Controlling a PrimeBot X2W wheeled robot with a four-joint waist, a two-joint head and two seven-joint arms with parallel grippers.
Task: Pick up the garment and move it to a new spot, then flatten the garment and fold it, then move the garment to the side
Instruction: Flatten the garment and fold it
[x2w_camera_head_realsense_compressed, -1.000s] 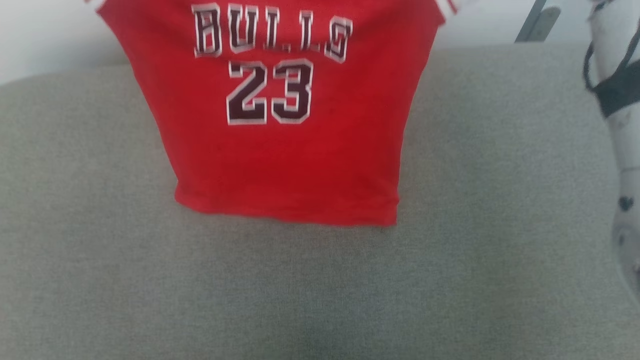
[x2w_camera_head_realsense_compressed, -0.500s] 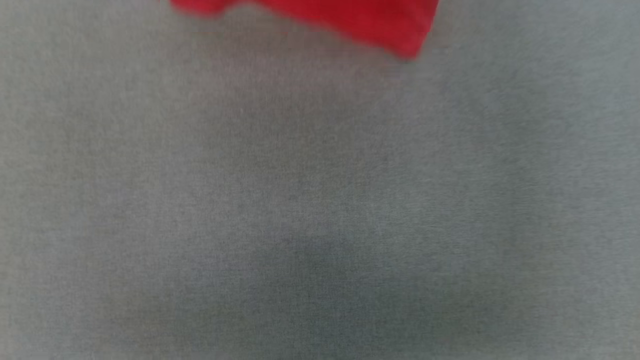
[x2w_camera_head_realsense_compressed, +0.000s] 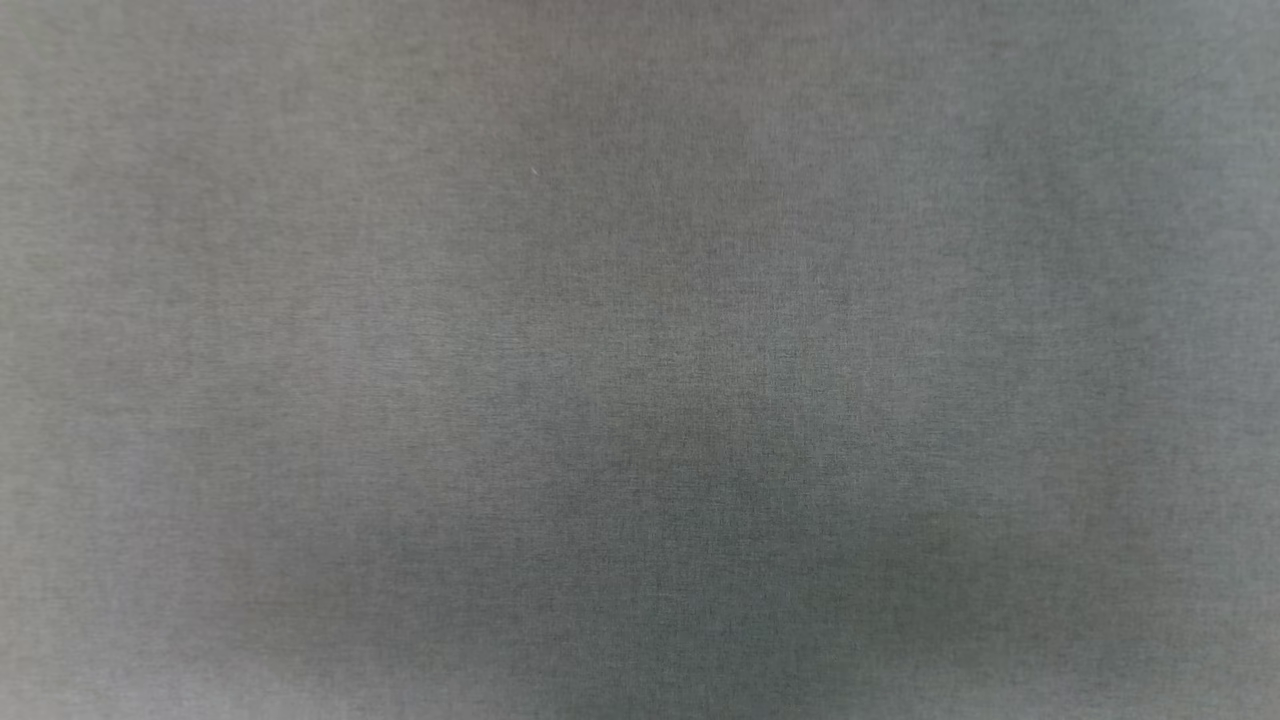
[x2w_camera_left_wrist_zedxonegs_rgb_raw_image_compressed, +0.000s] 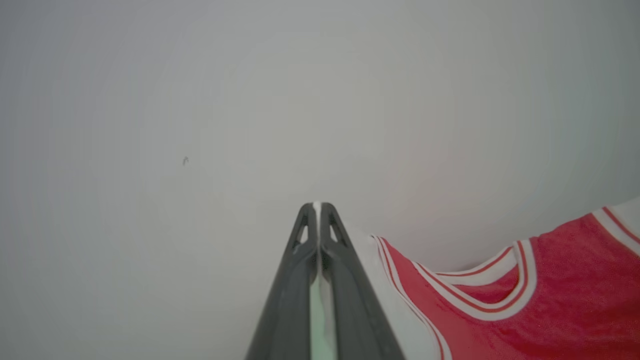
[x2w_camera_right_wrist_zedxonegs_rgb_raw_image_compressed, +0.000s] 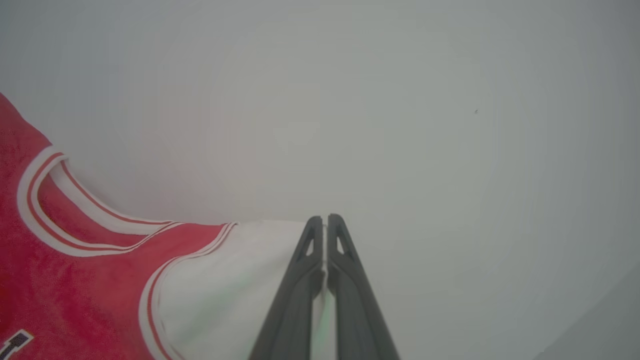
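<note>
Left gripper (x2w_camera_left_wrist_zedxonegs_rgb_raw_image_compressed: 316, 205) clenched on red shirt's (x2w_camera_left_wrist_zedxonegs_rgb_raw_image_compressed: 550, 310) white sleeve, right gripper (x2w_camera_right_wrist_zedxonegs_rgb_raw_image_compressed: 325, 217) clenched on other sleeve, pale backdrop (x2w_camera_left_wrist_zedxonegs_rgb_raw_image_compressed: 200, 100) in wrist views, grey cloth surface (x2w_camera_head_realsense_compressed: 640, 360) in head view

camera down from garment (x2w_camera_left_wrist_zedxonegs_rgb_raw_image_compressed: 550, 310) to grey surface (x2w_camera_head_realsense_compressed: 640, 300)

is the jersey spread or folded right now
Spread out: left gripper and right gripper each pinch a white sleeve, jersey stretched between them.

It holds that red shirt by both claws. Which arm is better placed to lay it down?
Neither leads: the left gripper is shut on one white sleeve, the right gripper on the other, the garment spread between them. Both should probably lower it together onto the grey surface.
</note>
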